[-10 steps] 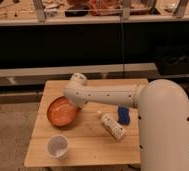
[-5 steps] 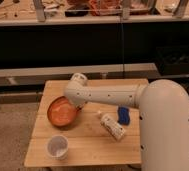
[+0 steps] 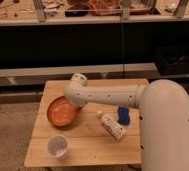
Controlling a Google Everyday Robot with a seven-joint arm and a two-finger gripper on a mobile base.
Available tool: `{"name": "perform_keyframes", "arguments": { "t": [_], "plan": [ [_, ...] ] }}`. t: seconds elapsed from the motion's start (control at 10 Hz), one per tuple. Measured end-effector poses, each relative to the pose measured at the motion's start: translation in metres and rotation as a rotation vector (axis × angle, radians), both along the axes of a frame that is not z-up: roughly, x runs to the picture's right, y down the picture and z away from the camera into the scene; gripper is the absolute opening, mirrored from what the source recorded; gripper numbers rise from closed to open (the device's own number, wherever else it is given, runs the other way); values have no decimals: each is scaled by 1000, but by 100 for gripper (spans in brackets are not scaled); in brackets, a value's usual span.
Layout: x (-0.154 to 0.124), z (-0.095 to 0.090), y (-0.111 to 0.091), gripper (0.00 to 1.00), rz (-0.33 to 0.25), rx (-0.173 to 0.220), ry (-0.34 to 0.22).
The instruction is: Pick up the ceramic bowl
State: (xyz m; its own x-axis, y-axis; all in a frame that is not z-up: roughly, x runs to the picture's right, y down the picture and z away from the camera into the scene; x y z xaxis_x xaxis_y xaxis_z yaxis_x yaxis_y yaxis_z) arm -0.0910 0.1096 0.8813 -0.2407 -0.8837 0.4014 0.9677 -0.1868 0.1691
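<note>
- While reaching left across the scene, the bulky white robot arm (image 3: 138, 95) ends at the bowl. Its gripper (image 3: 74, 101) sits at the bowl's right rim, and whether it is open or closed cannot be told.
- A light wooden slatted table (image 3: 88, 150) carries everything.
- The wide, shallow, orange-brown glazed ceramic bowl (image 3: 60, 112) rests on the table's left half, not yet lifted.
- A white plastic bottle (image 3: 113, 126) lies on its side to the right.
- A small white cup (image 3: 57, 147) stands near the front edge.
- A small blue object (image 3: 123, 115) sits just beyond the bottle.
- The step appears to be holding the rim. The next move calls for a firm hold on the rim, then a level lift.
</note>
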Motion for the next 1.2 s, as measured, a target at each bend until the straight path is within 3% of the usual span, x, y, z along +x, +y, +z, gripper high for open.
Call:
{"name": "perform_keyframes", "arguments": {
  "t": [0.9,1.2],
  "plan": [
    [-3,4,2,1,-40,13,-29],
    [-4,6,3,9,-52,15,-39]
  ]
}}
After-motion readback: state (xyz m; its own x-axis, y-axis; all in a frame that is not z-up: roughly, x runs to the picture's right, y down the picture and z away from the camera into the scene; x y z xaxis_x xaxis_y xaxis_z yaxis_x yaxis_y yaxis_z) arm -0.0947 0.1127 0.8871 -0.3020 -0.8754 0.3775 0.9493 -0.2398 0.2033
